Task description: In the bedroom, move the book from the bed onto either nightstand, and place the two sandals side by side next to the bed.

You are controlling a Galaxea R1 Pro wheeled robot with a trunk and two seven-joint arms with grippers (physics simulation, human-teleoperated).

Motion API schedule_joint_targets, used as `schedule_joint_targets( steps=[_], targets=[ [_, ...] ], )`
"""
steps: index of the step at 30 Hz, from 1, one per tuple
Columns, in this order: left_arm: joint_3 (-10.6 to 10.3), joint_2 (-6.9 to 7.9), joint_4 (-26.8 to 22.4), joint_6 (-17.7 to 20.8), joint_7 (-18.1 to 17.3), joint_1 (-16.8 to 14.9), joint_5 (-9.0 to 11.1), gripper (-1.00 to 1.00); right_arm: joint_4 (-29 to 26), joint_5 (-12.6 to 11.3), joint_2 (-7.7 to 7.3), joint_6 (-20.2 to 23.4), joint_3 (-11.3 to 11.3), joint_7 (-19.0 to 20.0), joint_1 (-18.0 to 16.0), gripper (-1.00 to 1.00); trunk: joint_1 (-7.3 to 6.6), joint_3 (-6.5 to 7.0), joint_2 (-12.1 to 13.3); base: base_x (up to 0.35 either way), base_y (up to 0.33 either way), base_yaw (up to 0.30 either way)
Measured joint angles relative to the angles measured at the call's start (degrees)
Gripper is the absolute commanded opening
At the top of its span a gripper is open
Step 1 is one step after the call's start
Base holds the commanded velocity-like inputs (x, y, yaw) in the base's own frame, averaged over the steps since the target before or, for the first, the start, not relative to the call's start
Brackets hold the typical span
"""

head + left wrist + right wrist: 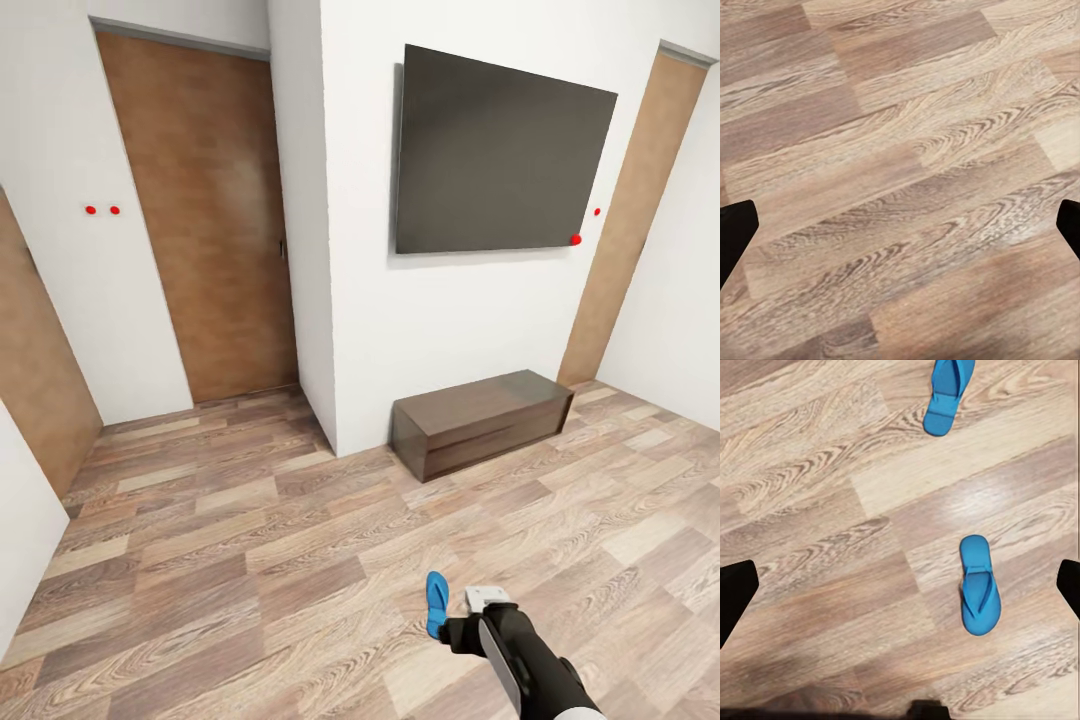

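R gripper first: its two fingertips sit at opposite sides of the wrist view, spread wide, nothing between them but floor and a blue sandal lying on it, not held; so it's open and empty. L gripper is the same: dark fingertips far apart, bare planks under them, nothing held.

Outward from the R fingers: one blue sandal lies flat on the planks, strap up, beneath the gap and nearer one fingertip than the other; the second sandal lies further on, roughly end to end w/ the first and well apart from it, partly cut by the frame. So the pair is on open floor and not side by side.

In the head view the R arm reaches down and forward, w/ one sandal just beside the gripper; which of the two it is, can't tell. It's well out from the wall carrying the dark TV; a long low dark bench stands against that wall's foot; brown doors sit to the L.

Step in hand, by my reading: the sandal part, at approach stage, w/ no grasp made. Next move prob. calls for centring the open fingers over the nearer sandal, lowering till they straddle its thin sole, then closing; a flat sole on planks leaves little to pinch, so an edge or strap grip looks safer.
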Motion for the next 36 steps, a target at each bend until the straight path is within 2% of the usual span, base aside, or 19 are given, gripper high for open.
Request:
schedule_joint_targets(
  steps=[3, 4, 6, 8, 9, 11, 17, 24, 29, 36],
  targets=[
    [-0.01, -0.02, 0.0, 0.0, 0.0, 0.0, 0.0, 1.0, 0.02, -0.03, -0.33, 0.16, -0.11, 0.13, -0.06, 1.0, 0.0, 0.0, 0.0, 0.0, 0.0, 0.002],
    [-0.01, -0.04, 0.0, 0.0, 0.0, 0.0, 0.0, 1.0, 0.05, 0.01, -0.96, 0.31, -0.14, 0.23, -0.1, 1.0, 0.0, 0.0, 0.0, 0.0, 0.0, 0.0],
    [-0.02, -0.07, -0.02, 0.0, 0.0, 0.01, 0.0, 1.0, 0.07, -0.05, -3.76, 1.7, -0.2, 0.4, -0.71, 1.0, 0.0, 0.0, 0.0, 0.0, 0.0, 0.0],
    [-0.02, -0.08, -0.04, 0.0, 0.0, 0.0, 0.0, 1.0, 0.06, -0.23, -5.51, 3.22, -0.2, 0.48, -1.1, 1.0, 0.0, 0.0, 0.0, 0.0, 0.0, 0.0],
    [-0.02, -0.08, -0.03, 0.0, 0.0, 0.01, 0.0, 1.0, 0.04, -0.19, -7.02, 5.1, -0.19, 0.54, -1.35, 1.0, 0.0, 0.0, 0.0, 0.0, 0.0, 0.0],
    [-0.02, -0.08, -0.03, 0.0, 0.0, 0.0, 0.0, 1.0, 0.03, -0.29, -8.62, 8.03, -0.15, 0.56, -1.57, 1.0, 0.0, 0.0, 0.0, 0.0, 0.0, 0.0],
    [0.0, -0.07, -0.07, 0.0, 0.0, 0.0, 0.0, 1.0, -0.05, -0.28, -10.09, 11.62, -0.12, 0.58, -1.75, 1.0, 0.0, 0.0, 0.0, 0.0, 0.0, 0.0],
    [0.0, -0.01, -0.09, 0.0, 0.0, 0.0, 0.0, 1.0, -0.27, -0.11, -11.32, 12.28, -0.12, 0.58, -1.79, 1.0, 0.0, 0.0, 0.0, 0.0, 0.0, 0.0],
    [-0.01, -0.01, -0.09, 0.0, 0.0, 0.0, 0.0, 1.0, -0.32, -0.26, -13.11, 12.37, -0.12, 0.6, -1.79, 1.0, 0.0, 0.0, 0.0, 0.0, 0.0, 0.0],
    [-0.02, 0.0, -0.09, 0.0, 0.0, 0.0, 0.0, 1.0, -0.28, -0.45, -13.6, 12.4, -0.09, 0.63, -1.79, 1.0, 0.0, 0.0, 0.0, 0.0, 0.0, 0.0]
  ],
)
